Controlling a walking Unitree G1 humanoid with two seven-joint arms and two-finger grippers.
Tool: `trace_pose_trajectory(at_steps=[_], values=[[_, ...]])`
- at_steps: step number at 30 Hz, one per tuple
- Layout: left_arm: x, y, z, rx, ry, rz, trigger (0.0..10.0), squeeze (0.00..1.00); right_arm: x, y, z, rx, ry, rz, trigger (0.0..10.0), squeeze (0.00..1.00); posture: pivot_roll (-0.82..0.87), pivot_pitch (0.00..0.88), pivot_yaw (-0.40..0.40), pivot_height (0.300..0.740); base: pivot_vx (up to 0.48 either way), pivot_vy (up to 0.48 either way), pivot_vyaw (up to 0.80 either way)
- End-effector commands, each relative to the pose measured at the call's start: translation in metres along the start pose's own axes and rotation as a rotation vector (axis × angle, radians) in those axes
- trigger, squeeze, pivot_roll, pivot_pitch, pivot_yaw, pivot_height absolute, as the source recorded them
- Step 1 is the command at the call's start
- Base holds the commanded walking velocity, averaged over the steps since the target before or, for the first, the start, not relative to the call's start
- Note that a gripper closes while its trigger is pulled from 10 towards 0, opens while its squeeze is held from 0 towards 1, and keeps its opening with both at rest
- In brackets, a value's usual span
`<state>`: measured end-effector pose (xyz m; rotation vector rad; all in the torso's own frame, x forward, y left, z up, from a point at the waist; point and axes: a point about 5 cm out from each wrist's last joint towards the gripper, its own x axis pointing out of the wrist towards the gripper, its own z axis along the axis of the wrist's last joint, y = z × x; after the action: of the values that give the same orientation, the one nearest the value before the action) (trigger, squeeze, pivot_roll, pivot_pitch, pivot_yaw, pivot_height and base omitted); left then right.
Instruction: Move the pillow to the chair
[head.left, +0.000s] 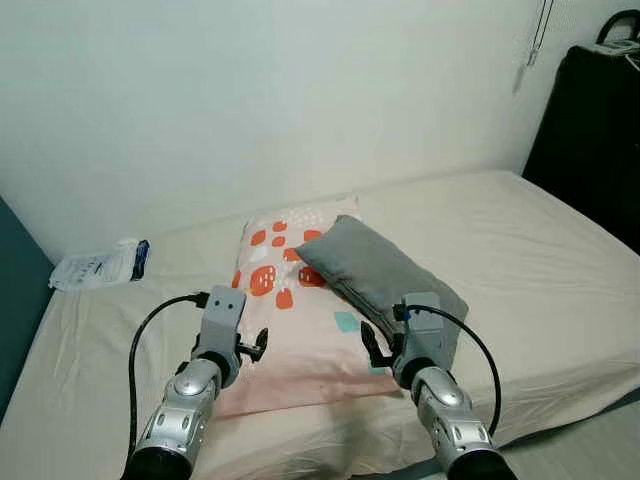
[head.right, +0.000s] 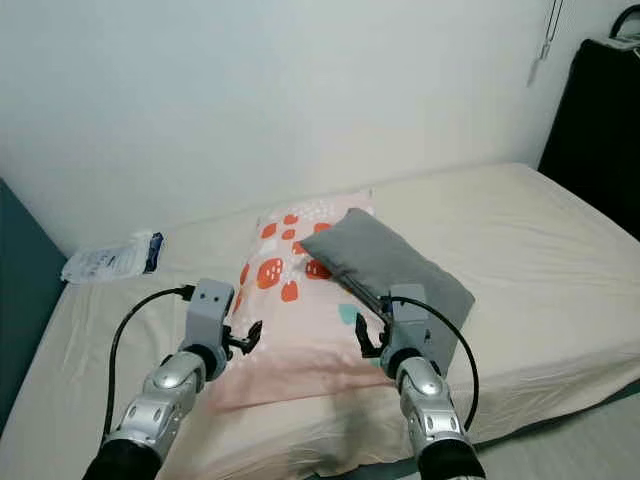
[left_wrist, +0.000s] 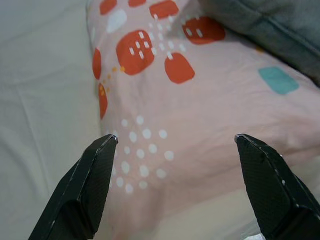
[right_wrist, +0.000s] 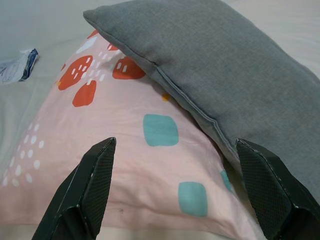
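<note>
Both silver arms reach forward over the near edge of the cream-sheeted bed (head.left: 560, 260). The left gripper (head.left: 254, 346) hovers at the near left side of the large pink pillow with red and teal patches (head.left: 300, 330); the right gripper (head.left: 376, 346) hangs by its near right corner, close to the grey fabric cushion (head.left: 385, 272) that lies tilted across the pink pillow's right half.

The main risk is that overlap: lifting the pink pillow would likely tip or drag the grey cushion with it, and a bite taken at the right corner could catch both covers at once. A soft, wide pillow may also sag or slip if pinched by thin fabric at one edge only. No chair can be made out (the dark shape by the far right wall is unclear), so the carry direction is uncertain.

In the wrist views, each gripper's fingers are spread wide, holding nothing and touching nothing. A crumpled white packet (head.left: 100, 266) lies far left on the bed.
</note>
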<state>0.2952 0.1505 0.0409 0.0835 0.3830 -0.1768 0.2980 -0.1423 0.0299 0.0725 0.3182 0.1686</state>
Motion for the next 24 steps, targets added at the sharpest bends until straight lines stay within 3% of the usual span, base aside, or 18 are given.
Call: trace_pose_trajectory(at_steps=[1, 4, 18, 24], values=[[-0.001, 0.007, -0.002, 0.031, 0.028, 0.003, 10.0, 0.0, 0.002, 0.007, -0.002, 0.01, 0.011, 0.019, 10.0, 0.0, -0.03, 0.015, 0.085, 0.74, 0.0, 0.476, 0.0], [0.0, 0.007, -0.003, 0.022, 0.034, 0.008, 10.0, 0.0, 0.001, 0.007, -0.003, 0.023, 0.007, 0.011, 10.0, 0.0, -0.04, 0.018, 0.09, 0.74, 0.0, 0.479, 0.0], [0.0, 0.009, 0.008, 0.008, -0.038, 0.026, 10.0, 0.0, 0.003, 0.01, 0.002, 0.008, -0.011, 0.042, 10.0, 0.0, -0.03, 0.021, 0.076, 0.74, 0.0, 0.0, 0.0], [-0.004, 0.013, -0.006, -0.004, 0.01, 0.049, 10.0, 0.0, -0.004, 0.009, 0.004, -0.1, -0.04, 0.123, 10.0, 0.0, -0.07, 0.035, 0.026, 0.74, 0.0, 0.0, 0.0]])
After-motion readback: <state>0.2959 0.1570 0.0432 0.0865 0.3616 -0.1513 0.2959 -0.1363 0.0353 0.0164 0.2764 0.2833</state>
